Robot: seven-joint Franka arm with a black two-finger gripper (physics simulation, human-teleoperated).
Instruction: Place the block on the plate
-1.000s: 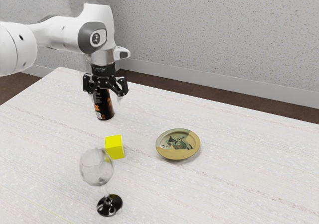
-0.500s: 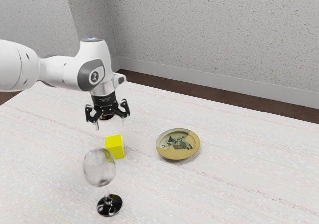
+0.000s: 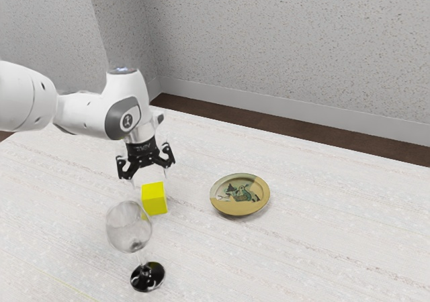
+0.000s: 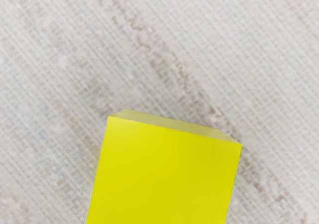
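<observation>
Pincer hangs above the pale, streaked table, speckled wall beyond.

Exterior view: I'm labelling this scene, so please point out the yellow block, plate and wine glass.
Yellow block [image 3: 154, 202]: exterior view, side face.
Plate [image 3: 242, 193]: exterior view, painted middle.
Wine glass [image 3: 154, 276]: exterior view, black base.

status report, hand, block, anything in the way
Hand open, above block. Block on table, not on plate. Glass near block, not between block and plate.
</observation>
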